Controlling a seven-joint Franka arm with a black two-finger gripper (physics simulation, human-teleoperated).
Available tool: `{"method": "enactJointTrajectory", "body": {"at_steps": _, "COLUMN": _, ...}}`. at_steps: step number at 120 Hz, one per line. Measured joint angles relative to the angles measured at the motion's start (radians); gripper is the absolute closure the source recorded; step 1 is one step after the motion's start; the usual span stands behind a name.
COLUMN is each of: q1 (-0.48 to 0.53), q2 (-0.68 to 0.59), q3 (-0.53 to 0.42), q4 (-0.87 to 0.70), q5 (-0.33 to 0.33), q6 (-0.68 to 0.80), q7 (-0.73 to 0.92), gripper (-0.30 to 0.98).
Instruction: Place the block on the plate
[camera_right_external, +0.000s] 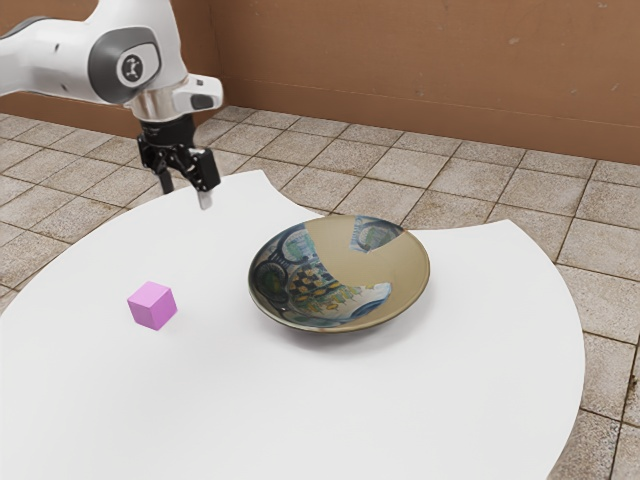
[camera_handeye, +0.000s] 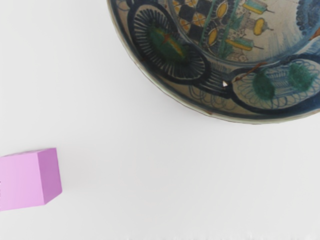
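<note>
The block (camera_right_external: 152, 305) lay on the white bench (camera_right_external: 230, 410), near the plate (camera_right_external: 385, 265) but not touching it. In the exterior view, it was to the left of the plate. The hand (camera_right_external: 186, 195) was in the air, higher than the block and well apart from it. Its two fingers stood wide from each other, with nothing held between them. The plate was round, with a painted pattern of blue, green and yellow. The block was pink-purple and rested flat.
</note>
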Motion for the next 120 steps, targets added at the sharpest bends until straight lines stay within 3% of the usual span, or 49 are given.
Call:
{"method": "enactJointTrajectory", "body": {"at_steps": 21, "q1": 0.027, "q2": 0.038, "q3": 0.002, "q4": -0.009, "q5": -0.003, "q6": 0.008, "q7": 0.018, "gripper": 0.00}}
{"method": "enactJointTrajectory", "body": {"at_steps": 36, "q1": 0.106, "q2": 0.083, "q3": 0.004, "q4": -0.071, "q5": -0.020, "q6": 0.055, "q7": 0.027, "gripper": 0.00}}
{"method": "enactJointTrajectory", "body": {"at_steps": 69, "q1": 0.245, "q2": 0.111, "q3": -0.020, "q4": -0.265, "q5": -0.023, "q6": 0.280, "q7": 0.060, "gripper": 0.00}}
{"method": "enactJointTrajectory", "body": {"at_steps": 90, "q1": 0.341, "q2": 0.193, "q3": -0.065, "q4": -0.281, "q5": -0.018, "q6": 0.428, "q7": 0.118, "gripper": 0.00}}
{"method": "enactJointTrajectory", "body": {"at_steps": 120, "q1": 0.367, "q2": 0.279, "q3": -0.069, "q4": -0.282, "q5": 0.015, "q6": 0.578, "q7": 0.187, "gripper": 0.00}}
